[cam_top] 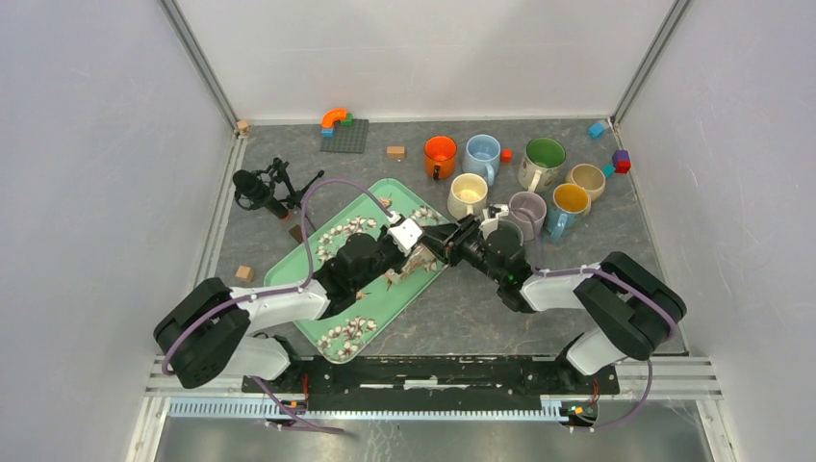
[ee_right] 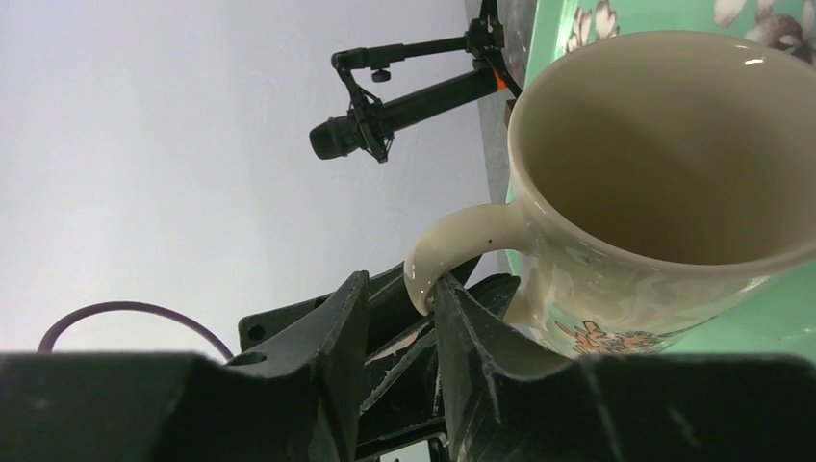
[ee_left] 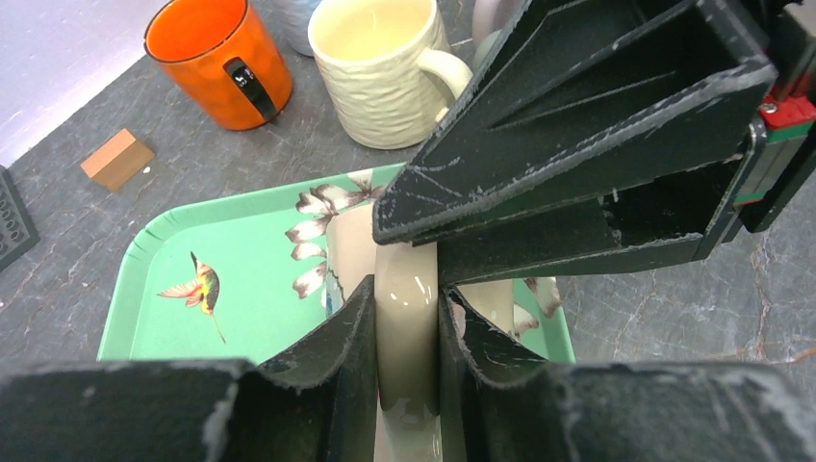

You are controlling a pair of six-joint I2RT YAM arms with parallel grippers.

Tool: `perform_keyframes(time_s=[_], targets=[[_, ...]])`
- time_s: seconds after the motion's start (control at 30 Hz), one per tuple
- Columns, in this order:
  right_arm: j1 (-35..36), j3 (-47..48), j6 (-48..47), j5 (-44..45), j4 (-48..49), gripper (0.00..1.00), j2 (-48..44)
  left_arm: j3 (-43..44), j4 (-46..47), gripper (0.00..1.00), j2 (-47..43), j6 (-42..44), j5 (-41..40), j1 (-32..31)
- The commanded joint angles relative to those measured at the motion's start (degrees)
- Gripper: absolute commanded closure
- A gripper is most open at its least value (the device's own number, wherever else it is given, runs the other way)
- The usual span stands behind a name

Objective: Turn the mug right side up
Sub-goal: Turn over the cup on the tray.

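The mug [ee_right: 664,173] is being held over the green tray [ee_left: 164,260] by both tools: its handle [ee_right: 457,236] is being pinched by the right tool [ee_right: 402,294], another pale part by the left tool [ee_left: 406,322], probably to steady the turn.

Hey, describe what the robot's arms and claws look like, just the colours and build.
The left arm and right arm have white links with bulky black joints, and a lilac cable loops along each. The left claw and right claw are black plastic, each with two wedge-shaped, ribbed fingers whose edges are scuffed whitish.
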Motion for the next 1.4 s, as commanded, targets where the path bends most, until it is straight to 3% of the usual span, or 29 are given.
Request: perform_keyframes(time_s=[0.0, 0.23, 0.4, 0.87, 1.13, 1.37], targets=[[0.4, 3.0, -0.3, -0.6, 2.6, 0.67, 2.2, 1.2, 11.7, 0.98, -4.4, 1.6, 13.4, -4.3], [0.4, 5.9, -5.2, -1.6, 1.9, 0.89, 2.6, 0.7, 10.0, 0.97, -5.9, 1.1, 13.4, -4.3], [0.3, 8.1, -11.9, -1.4, -0.4, 1.0, 1.5, 0.2, 10.0, 0.79, -5.4, -0.9, 11.1, -4.3], [2.2, 10.5, -34.3, 1.9, -5.2, 1.0, -3.4, -2.2, 10.6, 0.32, -5.1, -11.8, -1.6, -4.2], [3.0, 7.4, -43.4, 3.3, -0.1, 1.0, -4.6, -1.4, -5.5, 0.22, -15.1, -24.1, -7.5, -3.7], [5.3, 4.7, -52.7, 6.8, 4.7, 1.0, -5.6, 7.8, -32.6, 0.12, -23.6, -36.0, -14.3, -2.7]])
